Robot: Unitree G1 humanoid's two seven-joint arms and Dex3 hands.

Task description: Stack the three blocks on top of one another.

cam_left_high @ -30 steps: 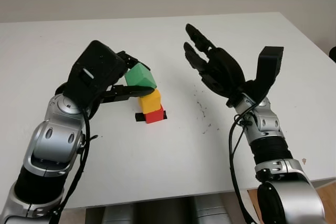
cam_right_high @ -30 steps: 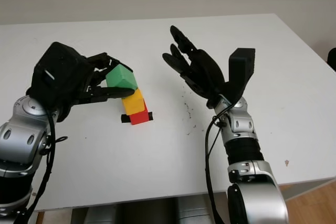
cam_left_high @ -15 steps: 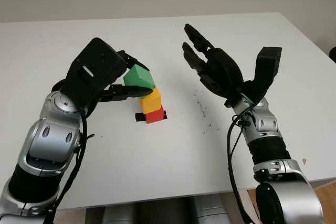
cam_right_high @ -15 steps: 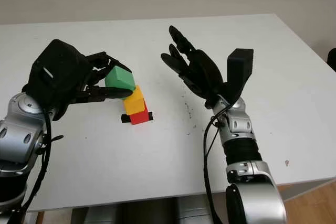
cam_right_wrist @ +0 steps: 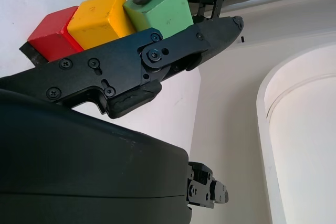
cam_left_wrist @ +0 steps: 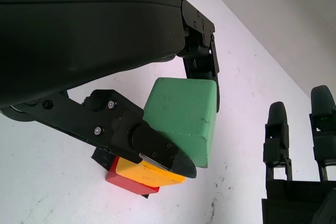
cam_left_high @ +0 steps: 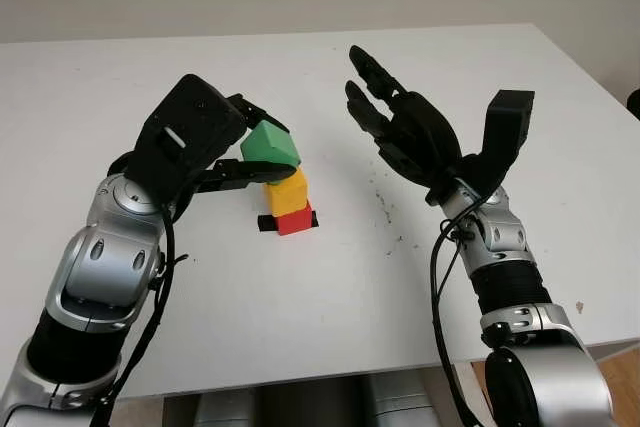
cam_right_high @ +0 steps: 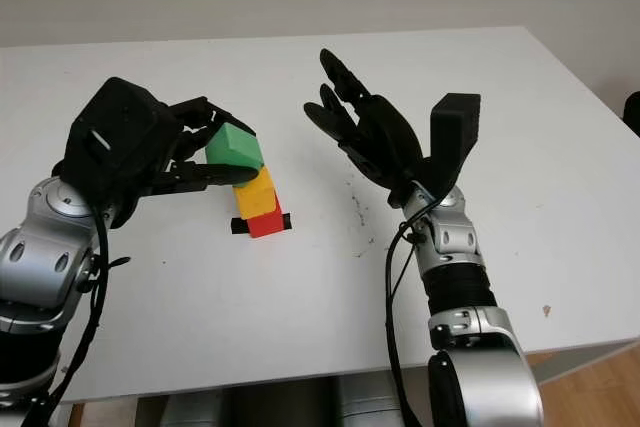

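My left robot hand (cam_left_high: 215, 152) pinches the green foam cube (cam_left_high: 270, 144) between its fingers, tilted, low edge on or just over the yellow foam cube (cam_left_high: 288, 191), which sits on the red foam cube (cam_left_high: 294, 218) atop a black marker patch (cam_left_high: 266, 223) on the white surface (cam_left_high: 330, 287). The tilt suggests it needs levelling before release. My right robot hand (cam_left_high: 405, 127) hangs open, raised beside the stack, likely as a guard. The left wrist view shows the green cube overhanging the yellow one; the head views show that offset too.
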